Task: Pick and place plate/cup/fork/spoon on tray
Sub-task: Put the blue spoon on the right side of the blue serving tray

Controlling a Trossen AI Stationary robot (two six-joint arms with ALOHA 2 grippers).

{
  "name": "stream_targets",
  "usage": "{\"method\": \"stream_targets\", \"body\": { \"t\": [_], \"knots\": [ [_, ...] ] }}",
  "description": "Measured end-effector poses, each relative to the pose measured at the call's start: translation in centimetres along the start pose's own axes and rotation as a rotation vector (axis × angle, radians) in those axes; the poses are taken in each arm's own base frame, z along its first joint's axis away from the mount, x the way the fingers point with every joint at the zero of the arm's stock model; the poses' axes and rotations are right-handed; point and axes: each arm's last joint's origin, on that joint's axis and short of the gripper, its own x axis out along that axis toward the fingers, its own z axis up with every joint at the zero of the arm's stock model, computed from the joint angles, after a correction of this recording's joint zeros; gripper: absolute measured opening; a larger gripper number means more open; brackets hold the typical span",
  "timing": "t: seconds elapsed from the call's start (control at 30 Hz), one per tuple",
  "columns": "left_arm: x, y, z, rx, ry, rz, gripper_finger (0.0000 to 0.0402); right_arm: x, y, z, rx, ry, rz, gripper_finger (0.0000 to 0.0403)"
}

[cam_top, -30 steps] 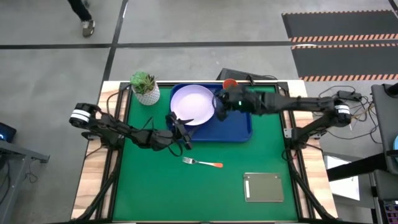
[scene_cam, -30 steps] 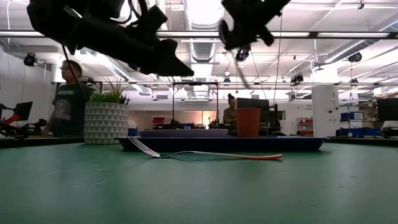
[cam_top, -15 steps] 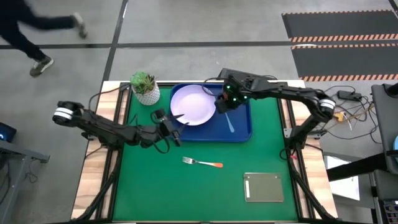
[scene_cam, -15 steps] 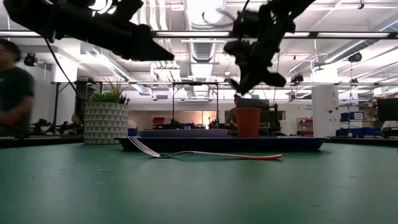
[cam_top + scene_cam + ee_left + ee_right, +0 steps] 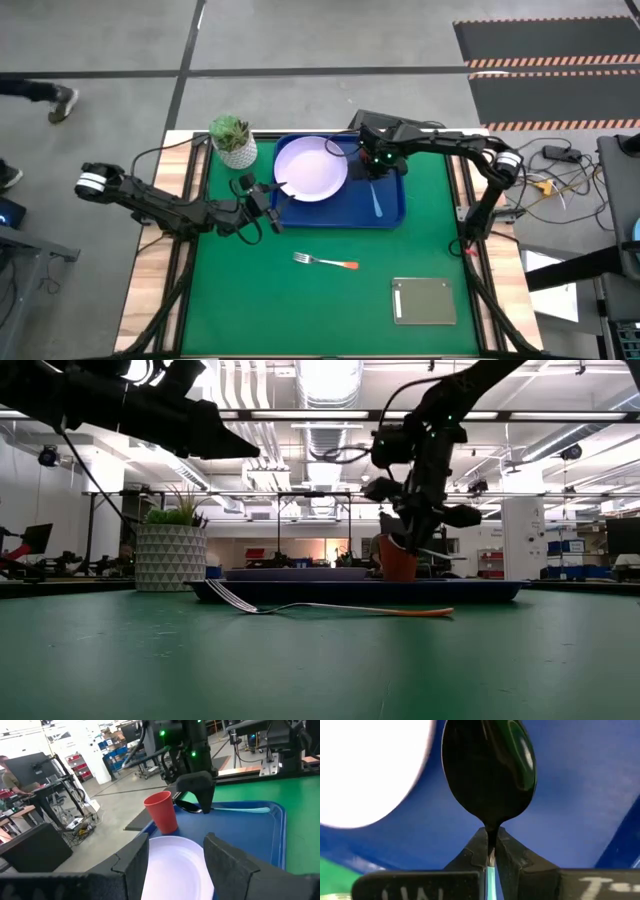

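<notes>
The blue tray point(image 5: 350, 212) lies at the table's far middle. The lavender plate point(image 5: 310, 168) rests flat on its left half. The orange-red cup point(image 5: 162, 812) stands upright on its far part. My right gripper point(image 5: 376, 168) is low over the tray's right half, shut on the spoon point(image 5: 378, 198). The fork point(image 5: 327, 262) lies flat on the green mat, nearer than the tray. My left gripper point(image 5: 263, 196) hangs open and empty above the mat beside the tray's left near corner; its wrist view point(image 5: 175, 840) looks over the plate. My right gripper pinches the spoon's neck point(image 5: 490, 851), just behind the silver bowl point(image 5: 489, 770), between its two fingertips. The fingers come from above and lie across the spoon. The light blue handle point(image 5: 247, 810) runs low over the tray floor; whether it rests there I cannot tell.
A white pot with a green plant point(image 5: 232, 140) stands at the far left beside the tray. A grey flat slab point(image 5: 424, 300) lies at the near right. Bare green mat surrounds the fork. A person's foot point(image 5: 60, 98) shows on the floor beyond the table.
My right gripper has gone down from high above the plate's right edge toward the tray's right half, carrying the spoon close to the tray floor. My left gripper has drawn back toward the table's left edge, away from the tray.
</notes>
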Motion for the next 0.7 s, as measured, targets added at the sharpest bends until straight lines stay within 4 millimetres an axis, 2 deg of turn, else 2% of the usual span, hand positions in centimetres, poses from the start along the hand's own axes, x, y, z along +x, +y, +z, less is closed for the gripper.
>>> {"method": "stream_targets", "body": {
  "t": [0.17, 0.33, 0.53, 0.7],
  "knots": [
    [-0.1, 0.1, 0.1, -0.001, -0.004, 0.0, 0.0169, 0.5, -1.8, 1.3, 0.092, 0.019, -0.061, 0.0012],
    [-0.1, 0.2, 0.3, 0.012, -0.014, 0.003, 0.0169, 2.0, -2.9, 2.1, 0.101, 0.017, -0.132, 0.0012],
    [-0.2, 0.3, 0.7, 0.029, -0.029, 0.007, 0.0169, 3.0, -3.2, 2.3, 0.091, 0.026, -0.17, 0.0012],
    [-0.2, 0.4, 0.8, 0.026, -0.034, 0.009, 0.0169, 2.8, -3.4, 2.2, 0.091, 0.017, -0.192, 0.0012]
  ]
}}
